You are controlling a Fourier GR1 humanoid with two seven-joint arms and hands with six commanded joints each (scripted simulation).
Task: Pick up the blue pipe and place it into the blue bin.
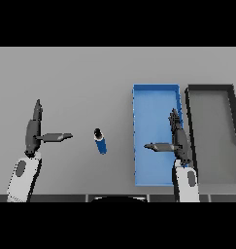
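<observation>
The blue pipe (100, 141), short with a dark cap at its far end, lies on the grey table between the two hands. The blue bin (151, 104) is a long rectangular tray right of the pipe. My right hand (178, 138) hovers over the bin's right side, fingers straight and thumb pointing left, holding nothing. At the left, my left hand (33, 131) is open too, its thumb pointing right toward the pipe, a short gap away.
A dark grey bin (233, 126) stands directly right of the blue bin, side by side with it. Bare grey table (80, 73) stretches behind and left of the pipe.
</observation>
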